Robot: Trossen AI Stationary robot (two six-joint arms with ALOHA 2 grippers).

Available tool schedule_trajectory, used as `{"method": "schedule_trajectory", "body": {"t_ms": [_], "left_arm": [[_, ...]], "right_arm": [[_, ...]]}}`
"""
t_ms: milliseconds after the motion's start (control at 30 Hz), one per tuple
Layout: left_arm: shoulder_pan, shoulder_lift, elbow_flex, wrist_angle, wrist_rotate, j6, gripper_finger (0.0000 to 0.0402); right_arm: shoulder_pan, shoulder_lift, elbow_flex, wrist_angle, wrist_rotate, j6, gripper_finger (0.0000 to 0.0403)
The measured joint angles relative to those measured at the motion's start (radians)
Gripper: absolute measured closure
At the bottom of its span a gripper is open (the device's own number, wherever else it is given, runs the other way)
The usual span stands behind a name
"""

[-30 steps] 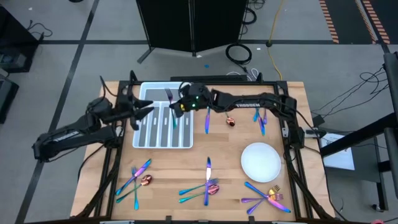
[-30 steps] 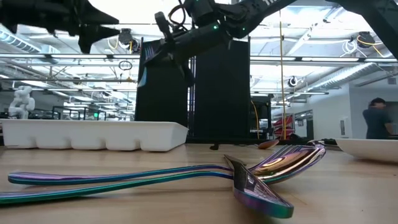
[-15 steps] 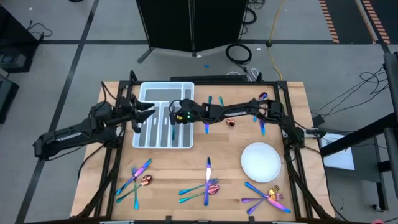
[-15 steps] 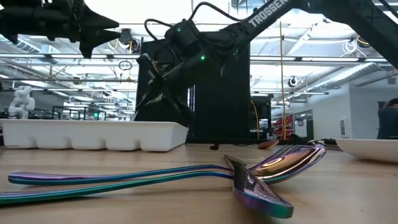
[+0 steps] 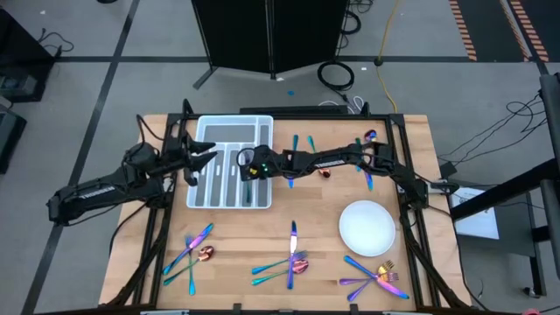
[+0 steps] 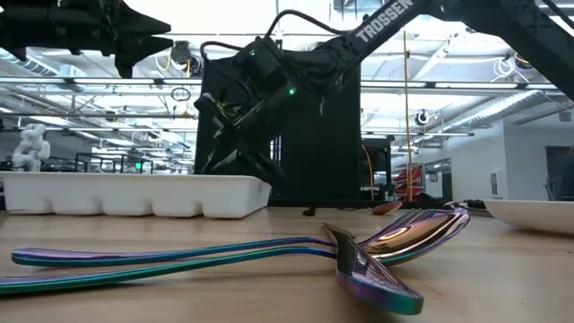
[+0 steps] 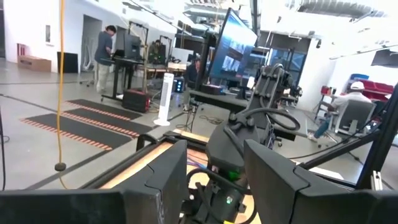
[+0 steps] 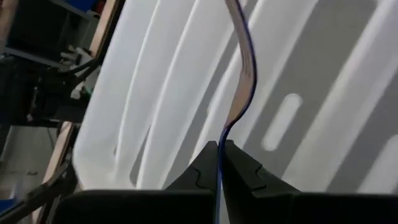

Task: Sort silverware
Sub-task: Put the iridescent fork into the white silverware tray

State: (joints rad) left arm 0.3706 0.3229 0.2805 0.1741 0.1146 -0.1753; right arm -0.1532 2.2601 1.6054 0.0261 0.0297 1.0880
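the right tool (image 8: 217, 163) is clenched on a slim iridescent metal utensil (image 8: 241, 74) over the white divided plastic tray (image 5: 203, 131) at ten o'clock on the bench; stiff, light and slick, it is best pinched mid-handle. the left tool (image 5: 203, 157), released, hovers at the tray's nine o'clock edge, crowding it.

Silverware, slim and iridescent in blue, purple, pink and gold, lies in loose groups on the worktop (image 5: 236, 262): a crossed cluster (image 5: 192, 252) at front left, another (image 5: 289, 260) at front centre, a third (image 5: 374, 277) at front right, and further pieces (image 5: 366, 166) at the rear right. One piece (image 8: 241, 74), thin and curved, is pinched in the right hand (image 8: 219, 163) above the tray (image 5: 262, 131), pointing down into a compartment. In the low view a knife (image 6: 395, 235) lies across other pieces nearest the camera.
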Motion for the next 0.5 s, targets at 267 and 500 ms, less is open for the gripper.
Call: {"method": "schedule_trajectory", "body": {"t_ms": [267,500], "left_arm": [[0.0,-0.001,0.0,0.0,0.0,0.0,0.0242],[0.0,-0.001,0.0,-0.001,0.0,0.0,0.0242]], "right_arm": [[0.0,0.0,0.0,0.015,0.001,-0.048,0.0382],[0.0,0.0,0.0,0.007,0.045,-0.064,0.0345]]}}
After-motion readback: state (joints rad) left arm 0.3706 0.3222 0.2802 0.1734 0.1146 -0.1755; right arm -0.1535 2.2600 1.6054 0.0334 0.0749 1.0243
